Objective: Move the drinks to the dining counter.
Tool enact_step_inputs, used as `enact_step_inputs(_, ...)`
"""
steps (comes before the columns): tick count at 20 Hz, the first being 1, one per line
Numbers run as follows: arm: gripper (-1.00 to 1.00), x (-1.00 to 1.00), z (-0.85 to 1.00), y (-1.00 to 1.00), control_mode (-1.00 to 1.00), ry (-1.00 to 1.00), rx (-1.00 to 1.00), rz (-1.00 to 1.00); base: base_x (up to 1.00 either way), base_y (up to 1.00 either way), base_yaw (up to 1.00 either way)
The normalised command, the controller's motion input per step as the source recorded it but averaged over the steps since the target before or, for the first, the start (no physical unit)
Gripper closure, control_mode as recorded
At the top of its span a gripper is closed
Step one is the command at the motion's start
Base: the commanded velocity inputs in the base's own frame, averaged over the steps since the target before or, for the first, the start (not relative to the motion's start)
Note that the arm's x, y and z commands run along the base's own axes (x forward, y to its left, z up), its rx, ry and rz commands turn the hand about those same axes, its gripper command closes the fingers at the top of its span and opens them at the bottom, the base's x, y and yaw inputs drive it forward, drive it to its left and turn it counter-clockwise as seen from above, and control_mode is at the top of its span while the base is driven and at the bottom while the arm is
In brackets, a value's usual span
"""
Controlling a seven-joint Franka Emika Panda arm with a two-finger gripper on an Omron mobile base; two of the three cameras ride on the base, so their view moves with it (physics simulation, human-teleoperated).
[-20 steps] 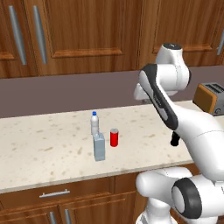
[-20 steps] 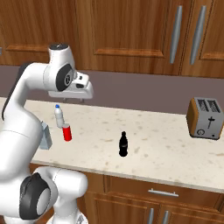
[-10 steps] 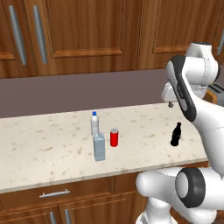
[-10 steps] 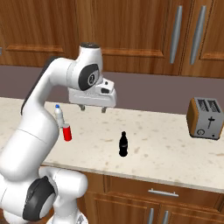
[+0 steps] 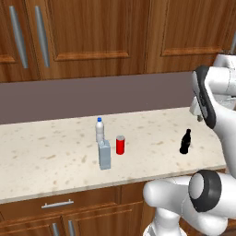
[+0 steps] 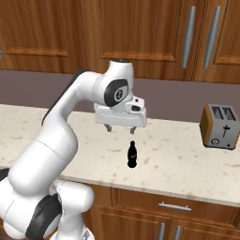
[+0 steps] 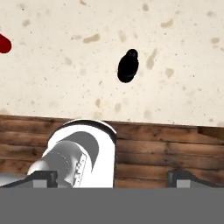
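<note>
While the gripper (image 6: pixel 121 128) hangs above the stone counter (image 5: pixel 55 161) with its two fingers spread apart and nothing between them, no drink is held, so the task is judged to be at its very start. Three drinks are seen grouped on this counter in the left base view: the water bottle (image 5: pixel 99 130) with its blue cap at the back, the red can (image 5: pixel 120 144) just beside it to the right, and the pale carton (image 5: pixel 104 155) in front, close to both; whether any of them touch cannot be told. A small dark bottle (image 6: pixel 132 154) stands well apart from that group, almost directly under the gripper in the right base view, and it is looked down on in the hand view, where a sliver of the red can is caught at the left edge. A toaster (image 6: pixel 219 126) is seen at the far right of the counter, against the wall. The dining counter is not among what is pictured, so nothing can be counted as delivered. Everything is judged to be left: each drink must be grasped, carried as the base drives across, and set down. From the gripper's position, the dark bottle is judged the likeliest first pick.
</note>
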Motion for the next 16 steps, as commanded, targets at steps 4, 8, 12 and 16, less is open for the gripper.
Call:
enact_step_inputs(4,-1.00,-0.03,-0.39,-0.20,-1.00,0.00,-0.15,-0.04,0.00,0.00,0.00)
enact_step_inputs(8,-1.00,0.18,-0.11,0.02,-1.00,0.00,-0.04,-0.02,0.00,0.00,0.00)
enact_step_inputs(12,-1.00,0.45,-0.09,0.09,-1.00,0.00,-0.01,0.00,0.00,0.00,0.00)
enact_step_inputs(16,-1.00,0.59,-0.30,0.00,-1.00,0.00,0.00,0.00,0.00,0.00,0.00)
